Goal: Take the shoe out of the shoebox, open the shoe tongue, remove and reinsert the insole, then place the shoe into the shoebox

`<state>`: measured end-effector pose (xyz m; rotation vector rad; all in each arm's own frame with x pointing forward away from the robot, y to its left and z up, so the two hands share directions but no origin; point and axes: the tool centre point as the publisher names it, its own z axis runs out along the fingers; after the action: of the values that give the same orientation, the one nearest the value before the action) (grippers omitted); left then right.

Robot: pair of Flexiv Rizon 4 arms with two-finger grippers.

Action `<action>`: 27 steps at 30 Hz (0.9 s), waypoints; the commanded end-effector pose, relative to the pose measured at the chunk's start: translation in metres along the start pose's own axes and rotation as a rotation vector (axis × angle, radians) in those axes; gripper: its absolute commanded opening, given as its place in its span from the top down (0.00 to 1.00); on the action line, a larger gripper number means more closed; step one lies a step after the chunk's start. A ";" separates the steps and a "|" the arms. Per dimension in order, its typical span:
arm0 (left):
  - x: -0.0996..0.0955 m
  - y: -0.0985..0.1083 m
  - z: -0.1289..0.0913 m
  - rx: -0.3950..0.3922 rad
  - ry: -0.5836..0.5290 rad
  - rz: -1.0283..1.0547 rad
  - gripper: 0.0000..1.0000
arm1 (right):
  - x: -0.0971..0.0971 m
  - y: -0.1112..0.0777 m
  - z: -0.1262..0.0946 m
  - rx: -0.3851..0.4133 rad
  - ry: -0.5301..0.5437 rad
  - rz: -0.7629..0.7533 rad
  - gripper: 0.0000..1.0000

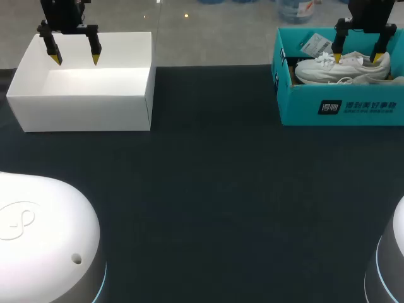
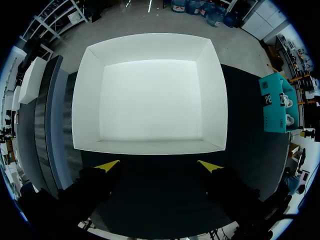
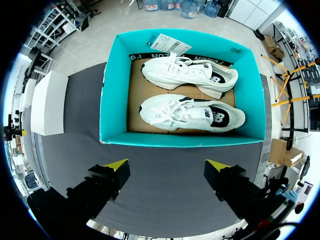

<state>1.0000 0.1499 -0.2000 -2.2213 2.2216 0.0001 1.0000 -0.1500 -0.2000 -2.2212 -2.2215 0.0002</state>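
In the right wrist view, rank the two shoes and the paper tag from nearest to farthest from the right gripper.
1. The near shoe, beside the shoebox front wall.
2. The far shoe, behind it.
3. The paper tag, against the back wall.

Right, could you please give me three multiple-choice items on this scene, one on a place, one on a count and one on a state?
1. Where do the white shoes lie? A in a metal tray; B in the teal shoebox; C in a plastic bag.
2. How many shoes are in the shoebox? A one; B two; C three.
3. In what state is the right gripper? A shut on a shoe; B shut on a lace; C open, holding nothing.
Answers: 1 B, teal walls surround them. 2 B, the right wrist view shows a pair side by side. 3 C, its yellow tips stand wide apart with nothing between them.
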 end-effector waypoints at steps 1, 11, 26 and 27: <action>0.000 0.000 0.000 0.000 0.000 0.000 0.00 | 0.000 0.000 0.000 0.000 0.000 0.000 0.00; 0.000 0.000 0.000 0.000 0.000 0.000 0.00 | 0.000 0.000 0.000 0.000 0.000 0.000 0.00; 0.000 0.000 0.000 0.000 0.000 0.000 0.00 | -0.092 0.001 0.026 -0.058 -0.060 0.107 0.00; 0.000 0.000 0.000 0.000 0.000 0.000 0.00 | -0.099 0.003 0.029 -0.057 -0.068 0.117 0.00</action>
<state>1.0000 0.1499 -0.2000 -2.2213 2.2216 0.0000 1.0034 -0.2321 -0.2189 -2.4162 -2.1590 0.0492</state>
